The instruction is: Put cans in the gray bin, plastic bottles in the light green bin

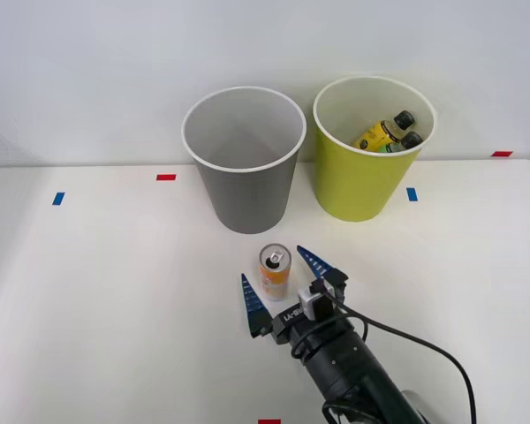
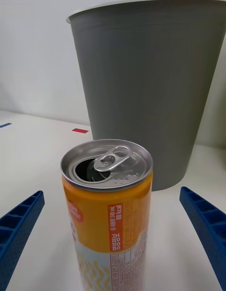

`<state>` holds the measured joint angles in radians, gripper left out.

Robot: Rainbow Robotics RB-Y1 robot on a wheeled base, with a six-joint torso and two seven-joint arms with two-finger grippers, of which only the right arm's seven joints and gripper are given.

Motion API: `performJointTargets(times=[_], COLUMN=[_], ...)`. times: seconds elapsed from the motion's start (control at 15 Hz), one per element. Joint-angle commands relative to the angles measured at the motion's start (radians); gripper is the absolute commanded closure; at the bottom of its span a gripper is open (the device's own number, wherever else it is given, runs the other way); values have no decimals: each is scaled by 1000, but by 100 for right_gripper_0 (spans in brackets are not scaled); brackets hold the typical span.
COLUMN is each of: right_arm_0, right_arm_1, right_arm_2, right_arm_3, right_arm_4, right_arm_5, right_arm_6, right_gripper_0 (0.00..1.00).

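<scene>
Right gripper (image 1: 281, 278), black wrist with two blue ribbed fingers (image 2: 19, 225): jaws spread wide, holding nothing, one finger on each side of the can with bare table showing in both gaps. The arm's lower part runs out of the front view at the bottom edge, a black cable looping off it.

Small slim drink can (image 1: 275, 271), orange sides going white lower down, silver top with pull tab: upright on the white table (image 1: 97, 291), standing between the open jaws, touching neither finger. In the wrist view the top's mouth is open and dark; the can's base is cut off by the picture edge, and some of the printed text on its side is large enough to read.

Tall round tapered gray bin (image 1: 245, 159), white rim, pale inside: upright just beyond the jaws, straight past the can. Its floor cannot be made out from the front view.

Tall round tapered yellow-green bin (image 1: 373, 147), white rim: beyond the jaws and off to their right, close beside the gray bin.

Two small plastic bottles (image 1: 387, 133), black screw caps, yellow labels: lying tilted inside the yellow-green bin, lower halves hidden by its wall.

Red and blue tape marks (image 1: 166, 177): scattered on the table.
</scene>
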<state>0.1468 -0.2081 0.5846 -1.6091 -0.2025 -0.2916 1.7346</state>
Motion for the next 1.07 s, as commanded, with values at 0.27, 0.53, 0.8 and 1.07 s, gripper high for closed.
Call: performJointTargets(times=[0.27, 0.53, 0.8, 1.07], right_arm_0=[0, 0, 0, 0], right_arm_1=[-1, 1, -5, -42], right_arm_2=[-5, -6, -6, -3], right_arm_3=[0, 0, -15, -83], right_arm_4=[-2, -6, -12, -20], right_arm_5=[0, -1, -7, -4], right_arm_6=[0, -1, -10, -26], right_gripper_0=[100, 100, 100, 100])
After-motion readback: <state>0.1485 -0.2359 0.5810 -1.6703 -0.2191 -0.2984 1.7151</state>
